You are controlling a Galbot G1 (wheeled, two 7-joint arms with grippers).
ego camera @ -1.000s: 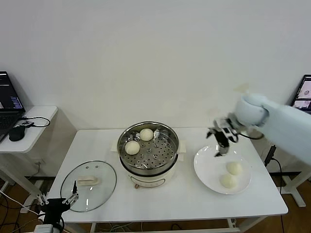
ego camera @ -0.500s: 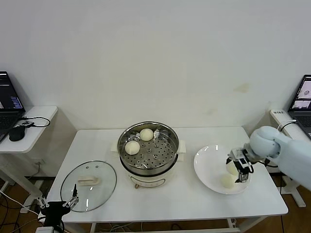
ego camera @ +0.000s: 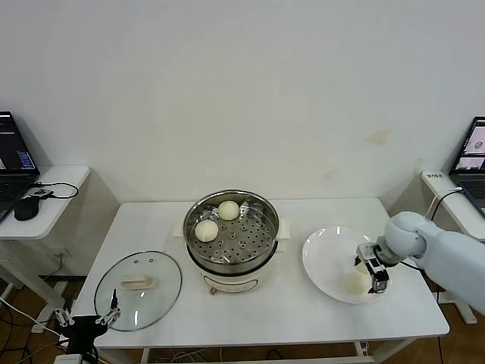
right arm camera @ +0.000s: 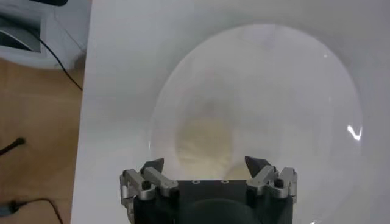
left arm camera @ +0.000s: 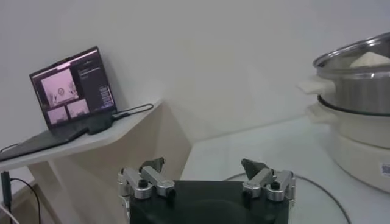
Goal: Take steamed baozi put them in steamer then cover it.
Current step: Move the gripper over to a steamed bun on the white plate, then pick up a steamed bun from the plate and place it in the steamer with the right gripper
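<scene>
Two baozi [ego camera: 206, 230] sit in the upright steamer [ego camera: 231, 235]; right hand [ego camera: 369, 270] spread over the plate [ego camera: 322, 254].

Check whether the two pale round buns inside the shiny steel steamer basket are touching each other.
Apart. The head view shows perforated steel floor between the front-left bun and the rear bun in the steamer basket.

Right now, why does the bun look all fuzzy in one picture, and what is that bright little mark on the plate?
In the right wrist view the baozi sits very close under the open right gripper, so it looks soft and out of focus; the bright mark on the plate is glare from a light. In the head view the steamer rim shines too, and the buns look sharper.
</scene>
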